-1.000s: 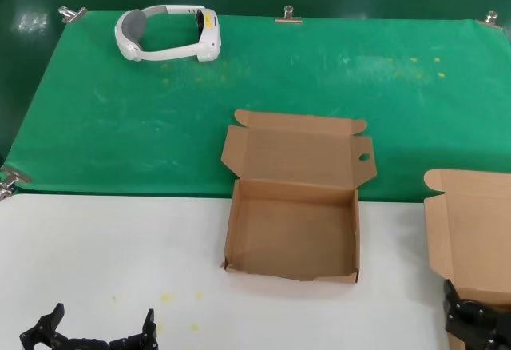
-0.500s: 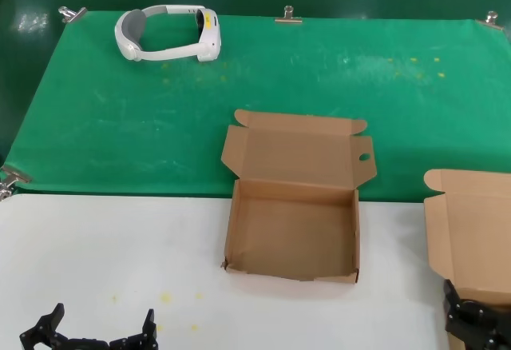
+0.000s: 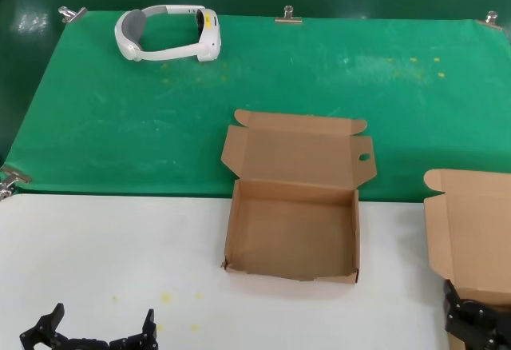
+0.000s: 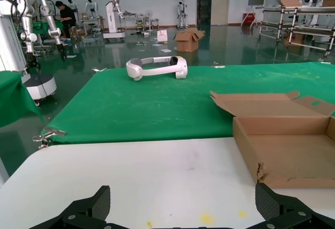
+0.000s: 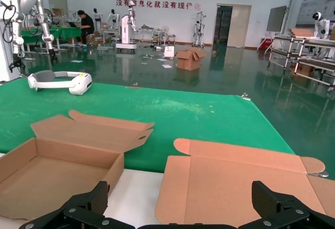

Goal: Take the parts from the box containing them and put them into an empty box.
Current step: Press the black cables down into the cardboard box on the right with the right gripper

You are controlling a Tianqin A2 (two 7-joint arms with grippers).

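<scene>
Green cloth covers the far desk point(image 3: 104, 246). Centre stands the empty box point(image 3: 292, 238); the box containing them point(image 3: 471, 234) is right, its parts hidden. Both the left gripper point(image 4: 183, 213) and right gripper point(image 5: 180, 208) hover near, jaws spread. Nothing grasped; judging so, the right gripper must reach in.

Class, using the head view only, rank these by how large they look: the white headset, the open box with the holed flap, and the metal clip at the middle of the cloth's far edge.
1. Open box with the holed flap
2. White headset, though it lies farther away
3. Metal clip
</scene>
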